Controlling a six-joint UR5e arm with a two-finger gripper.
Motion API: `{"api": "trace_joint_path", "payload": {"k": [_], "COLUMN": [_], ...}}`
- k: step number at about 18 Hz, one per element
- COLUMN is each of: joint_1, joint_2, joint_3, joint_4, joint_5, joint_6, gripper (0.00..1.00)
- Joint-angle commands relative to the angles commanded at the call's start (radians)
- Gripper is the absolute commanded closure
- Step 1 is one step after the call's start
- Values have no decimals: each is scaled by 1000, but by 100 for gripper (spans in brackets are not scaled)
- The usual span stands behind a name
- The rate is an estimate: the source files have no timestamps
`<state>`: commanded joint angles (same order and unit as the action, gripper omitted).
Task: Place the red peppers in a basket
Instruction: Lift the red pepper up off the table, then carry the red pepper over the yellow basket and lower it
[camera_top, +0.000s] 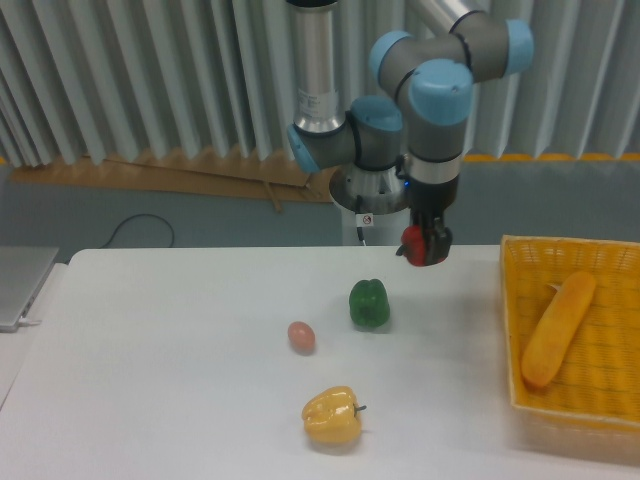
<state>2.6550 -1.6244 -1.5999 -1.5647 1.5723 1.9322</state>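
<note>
The red pepper (416, 243) hangs in the air above the table, held between the fingers of my gripper (425, 246), which is shut on it. It sits up and to the right of the green pepper (369, 303) and left of the basket (610, 391). The yellow-orange wicker basket stands at the table's right edge, a short gap away from the gripper.
A long orange vegetable (558, 327) lies inside the basket. A yellow pepper (332, 416) sits near the table's front, and a small pinkish egg-shaped thing (301, 336) lies left of the green pepper. A laptop edge (22, 282) shows at the far left.
</note>
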Motion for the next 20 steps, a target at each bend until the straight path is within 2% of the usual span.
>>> {"api": "trace_joint_path", "payload": {"k": [2, 6, 9, 12, 15, 20], "joint_1": [49, 71, 115, 151, 190, 229], "joint_2": [-9, -58, -80, -121, -153, -209], "joint_3": [0, 21, 46, 60, 64, 69], "joint_4": [6, 15, 14, 20, 70, 146], "joint_5": [-3, 2, 2, 2, 2, 0], "joint_6": [97, 128, 263, 315, 418, 516], "gripper": [45, 45, 45, 46, 45, 45]}}
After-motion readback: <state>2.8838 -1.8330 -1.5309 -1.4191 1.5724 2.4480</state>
